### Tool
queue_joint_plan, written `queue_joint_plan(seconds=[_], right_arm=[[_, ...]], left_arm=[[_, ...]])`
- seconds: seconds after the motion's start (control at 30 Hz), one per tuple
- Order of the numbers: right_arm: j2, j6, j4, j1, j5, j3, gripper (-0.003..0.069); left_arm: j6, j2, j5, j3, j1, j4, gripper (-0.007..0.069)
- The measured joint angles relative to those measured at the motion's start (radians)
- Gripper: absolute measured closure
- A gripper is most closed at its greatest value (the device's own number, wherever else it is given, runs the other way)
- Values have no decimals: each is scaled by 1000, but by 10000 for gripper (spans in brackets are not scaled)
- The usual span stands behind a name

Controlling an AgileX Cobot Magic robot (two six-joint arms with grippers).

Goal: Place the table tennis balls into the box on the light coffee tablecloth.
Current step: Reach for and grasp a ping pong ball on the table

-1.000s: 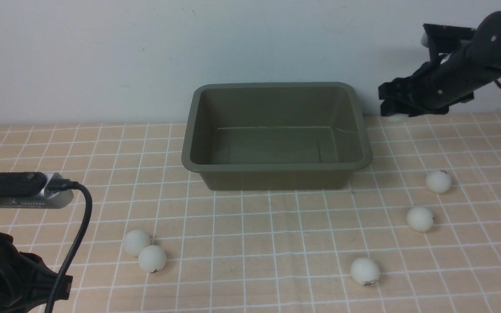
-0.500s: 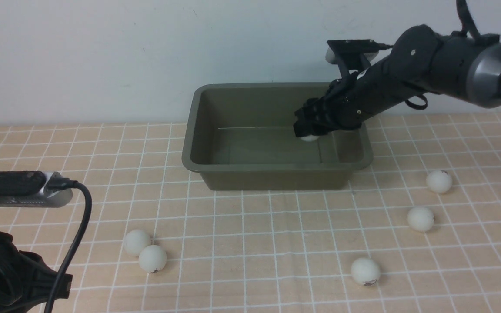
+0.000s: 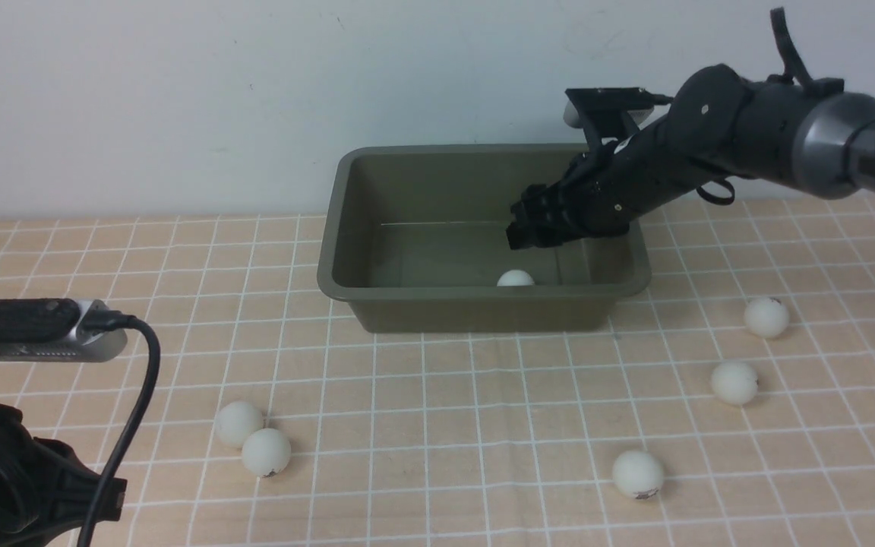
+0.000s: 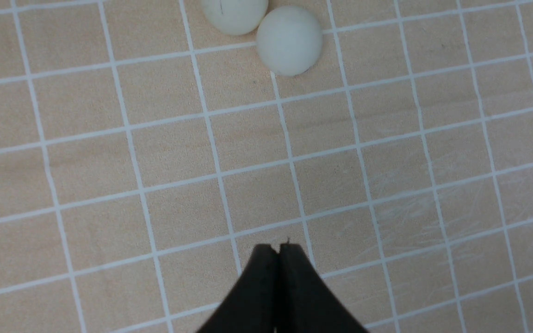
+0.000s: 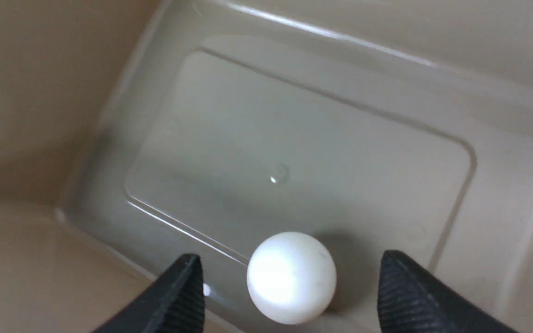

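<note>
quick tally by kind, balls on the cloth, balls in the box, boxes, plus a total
table tennis balls on the tablecloth: 5
table tennis ball inside the box: 1
box: 1
total: 7

The matte black right arm (image 3: 703, 144) has pale screws, a silver-grey collar (image 3: 825, 144), white lettering beyond it toward 3 o'clock, and ribbed black fingers (image 5: 405, 296).

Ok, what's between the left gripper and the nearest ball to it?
Nothing but bare tablecloth: the left wrist view shows only grid squares from the shut left gripper to the nearest ball.
</note>
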Motion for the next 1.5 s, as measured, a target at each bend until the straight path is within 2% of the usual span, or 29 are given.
queue_joint_plan(seconds=[0.13,0.23,0.4,0.53,0.7,0.97,1.1,1.5], right_arm=[[-13,0,-23,-8,83,-105,201],[-38,30,-90,-23,166,-200,201],[-78,199,-334,-88,378,-330,201],[-83,314,-500,-144,491,-325,201],[-83,367,-558,-193,505,-223,201],[-83,405,-571,-195,496,-19,201],[-83,419,-608,-195,424,78,201],[-83,449,-679,-215,322,112,201]], left_arm=[[0,0,0,0,0,0,693],[0,0,0,0,0,0,693],[0,0,0,0,0,0,693],[0,0,0,0,0,0,693],[0,0,-10,0,0,0,693],[0,0,-13,0,0,-1,693],[0,0,-12,0,0,-1,693],[0,0,11,0,0,-2,693]])
